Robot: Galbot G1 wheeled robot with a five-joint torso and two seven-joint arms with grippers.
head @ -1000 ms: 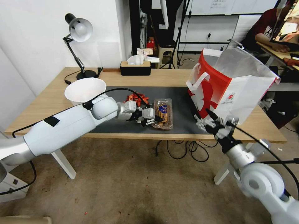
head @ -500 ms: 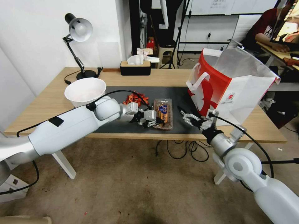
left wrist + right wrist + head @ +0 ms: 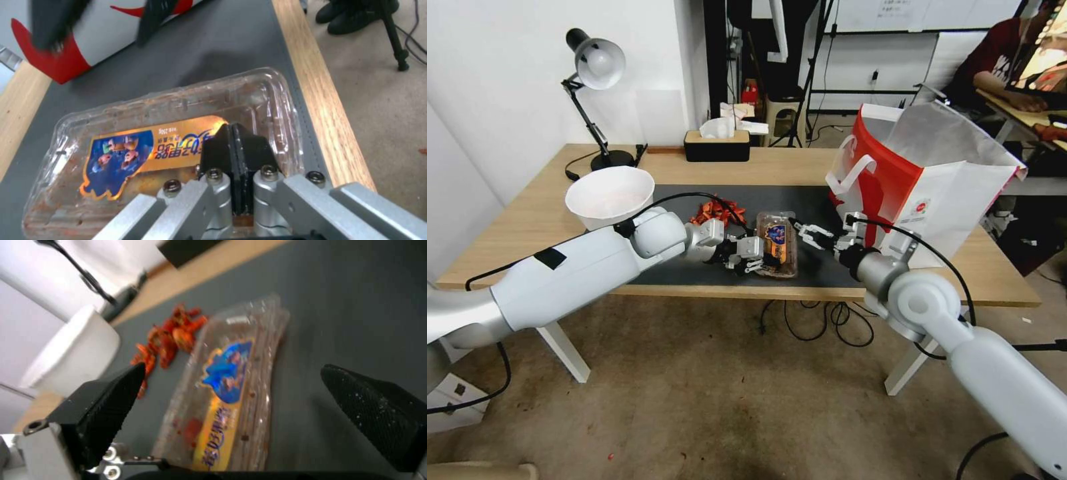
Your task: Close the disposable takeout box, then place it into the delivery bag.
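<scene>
On the dark mat (image 3: 820, 267) lies the takeout box (image 3: 776, 244), lid down. The left wrist view shows the left gripper (image 3: 234, 140) clenched, its pads pressed together on the box's near edge; the right wrist view shows the right gripper (image 3: 231, 390) spread wide just beside the box. It is thin, ribbed clear plastic (blue-and-gold label). The delivery bag (image 3: 920, 187) stands open nearby, red scraps (image 3: 714, 210) and a white bowl (image 3: 608, 195) alongside.

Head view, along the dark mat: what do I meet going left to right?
White bowl → red scraps → left tool → takeout box → right tool → delivery bag.
</scene>
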